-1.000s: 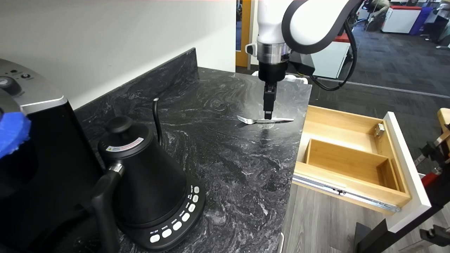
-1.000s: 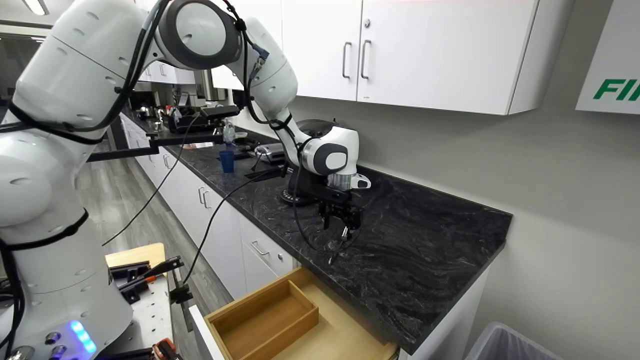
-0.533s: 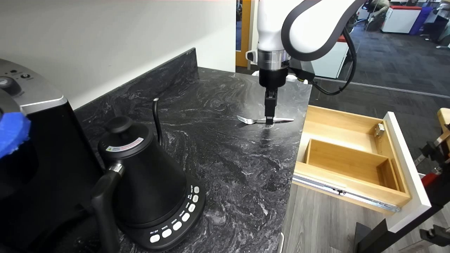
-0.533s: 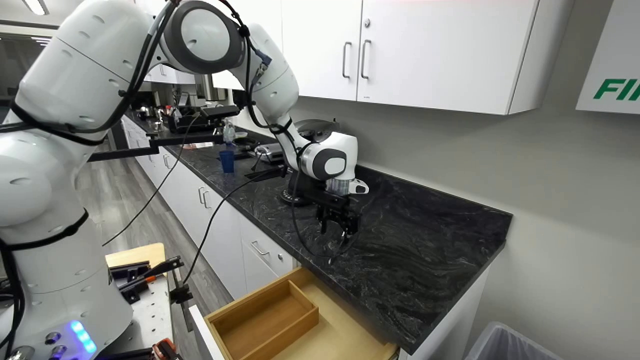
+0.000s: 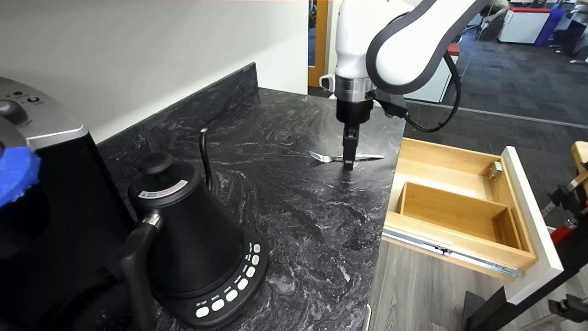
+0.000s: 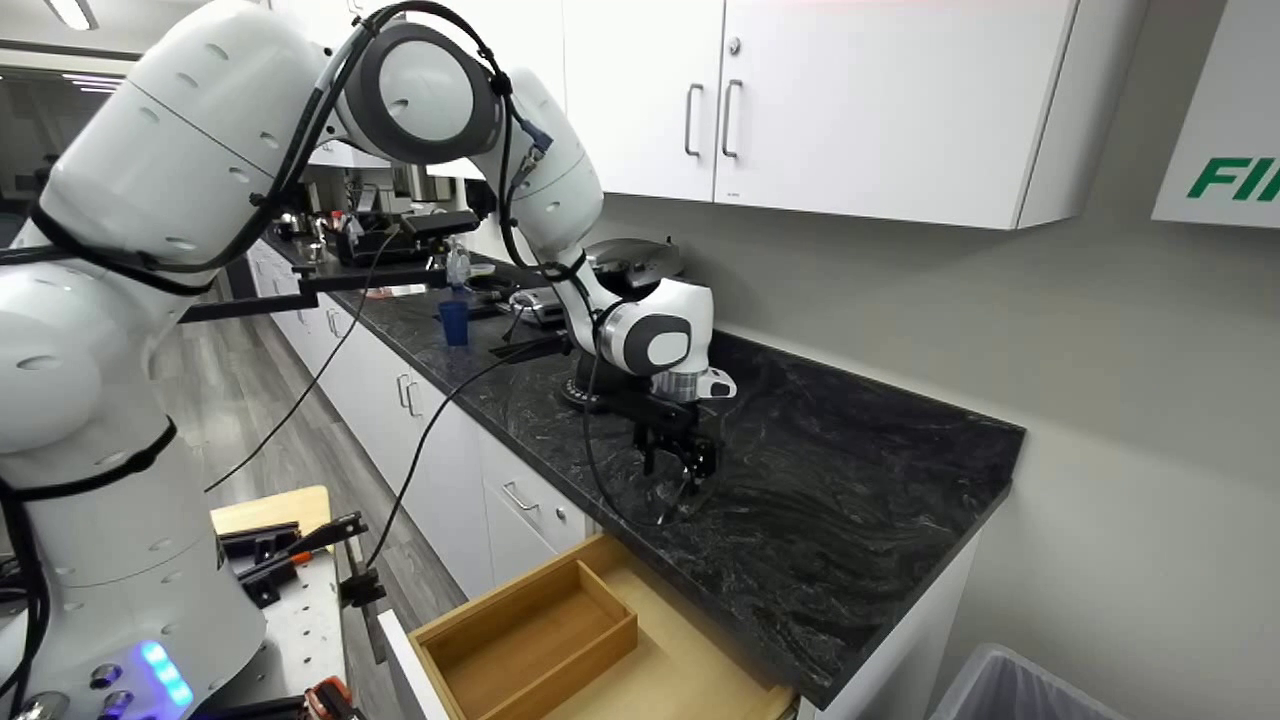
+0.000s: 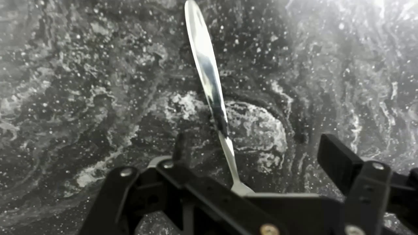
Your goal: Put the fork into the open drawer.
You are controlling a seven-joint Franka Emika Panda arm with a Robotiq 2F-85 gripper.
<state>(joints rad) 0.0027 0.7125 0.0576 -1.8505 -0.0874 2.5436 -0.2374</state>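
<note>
Standing nearest in an exterior view, a black kettle (image 5: 188, 234) with a thin curved spout sits upright on its base, a row of pale buttons (image 5: 231, 295) along the base's front, and just beside it rises a silver and black appliance (image 5: 53, 115), cut off by the edge of the view. Both stand on a dark marbled counter (image 5: 294, 230). Lower than the counter's surface, the drawer (image 5: 441, 180) is open in both exterior views, light wood with a white front panel (image 5: 533, 218), a metal rail (image 5: 413, 242) along its side and a smaller wooden tray (image 5: 452, 219) inside. Farther along the counter, well apart from the kettle, the silvery fork (image 7: 214, 93) lies flat on the stone, its handle towards the drawer's side. Over the fork's middle the gripper (image 7: 256, 148) points straight down from the white arm (image 5: 353, 50). In the wrist view its dark fingers (image 7: 338, 160) stand wide apart, the fork's neck lying loose between them with a gap on either side. Whether the fingertips touch the counter cannot be told. Well beyond, on dark carpet (image 5: 519, 78), stands a white cabinet (image 5: 523, 27) with a red top
</note>
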